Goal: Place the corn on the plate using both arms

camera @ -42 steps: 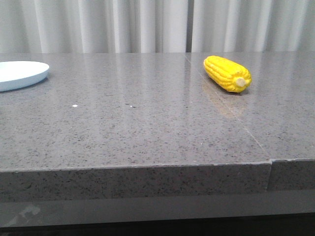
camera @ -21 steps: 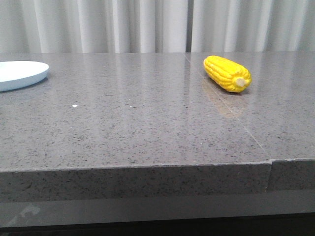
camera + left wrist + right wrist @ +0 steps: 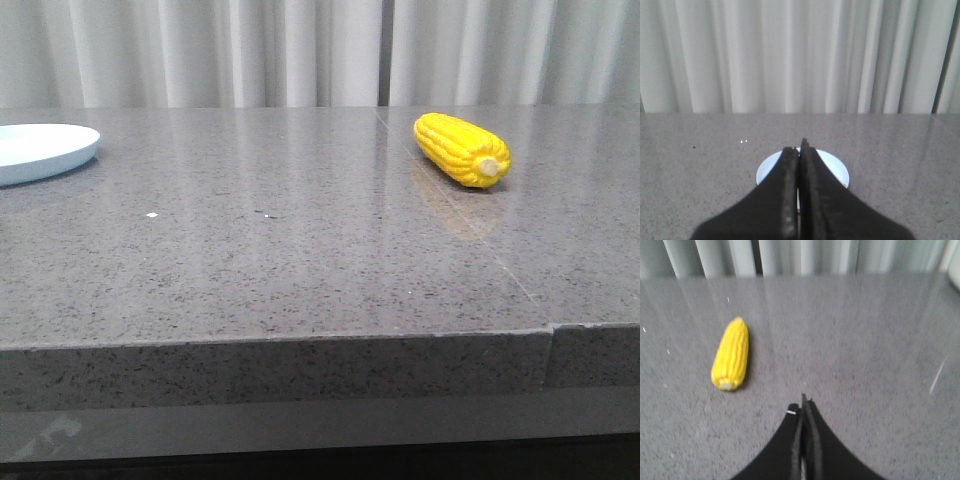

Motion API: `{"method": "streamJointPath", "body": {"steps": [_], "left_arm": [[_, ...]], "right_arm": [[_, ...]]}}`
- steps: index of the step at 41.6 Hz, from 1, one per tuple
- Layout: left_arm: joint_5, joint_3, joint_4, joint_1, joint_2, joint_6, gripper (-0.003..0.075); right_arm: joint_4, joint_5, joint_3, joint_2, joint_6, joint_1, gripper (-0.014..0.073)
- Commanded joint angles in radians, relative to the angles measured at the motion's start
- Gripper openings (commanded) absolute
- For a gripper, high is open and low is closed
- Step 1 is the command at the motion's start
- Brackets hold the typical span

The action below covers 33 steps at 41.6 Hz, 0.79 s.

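At the far left edge of the front view, the plate (image 3: 40,150) sits on the table (image 3: 300,260), cut off by the frame so that only part of its round, shallow form shows. It is pale blue-white, smooth and matte, with a low rounded rim. No brand, label or writing can be read on it or anywhere else in the pictures.

The table is a grey speckled stone-like slab with a glossy polish that mirrors the curtain (image 3: 300,50) in faint vertical streaks. A thin seam runs through the top from the back toward the front right corner, and two small pale flecks lie on the surface between the plate and the middle.

To the right, well apart from the plate, the corn (image 3: 462,149) lies on its side on the table, its pale stub end turned toward the front. It is bright yellow, tapered, with neat rows of bumpy kernels, and a soft reflection shows beneath it.

In the left wrist view, the left gripper (image 3: 800,150) has its dark, wedge-shaped fingers pressed together with nothing between them, and the plate (image 3: 832,172) lies beyond its tips.

In the right wrist view, the right gripper (image 3: 802,407) is likewise closed and empty, with the corn (image 3: 731,354) lying apart from it, untouched.
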Motion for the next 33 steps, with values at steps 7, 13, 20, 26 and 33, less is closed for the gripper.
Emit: {"method": "streamJointPath", "body": {"steps": [7,13,20,26,33], "left_arm": [[-0.039,-0.026,0.000,-0.001,0.087,-0.008,-0.0020],[-0.048,-0.011,0.000,-0.001,0.111,-0.008,-0.0020],[-0.008,0.001,0.000,-0.001,0.134,-0.004,-0.0011],[0.017,0.001,0.000,-0.001,0.158,0.031,0.0176],[0.038,0.001,0.000,-0.001,0.187,0.031,0.0505]], "right_arm": [[-0.017,-0.060,-0.034,0.137,-0.007,-0.004,-0.0069],[-0.017,-0.053,-0.034,0.201,-0.007,-0.004,-0.0069],[-0.019,-0.051,-0.034,0.240,-0.018,-0.004,-0.0018],[-0.019,-0.049,-0.034,0.261,-0.026,-0.004,0.0258],[-0.019,-0.045,-0.034,0.265,-0.026,-0.004,0.0563]]}}
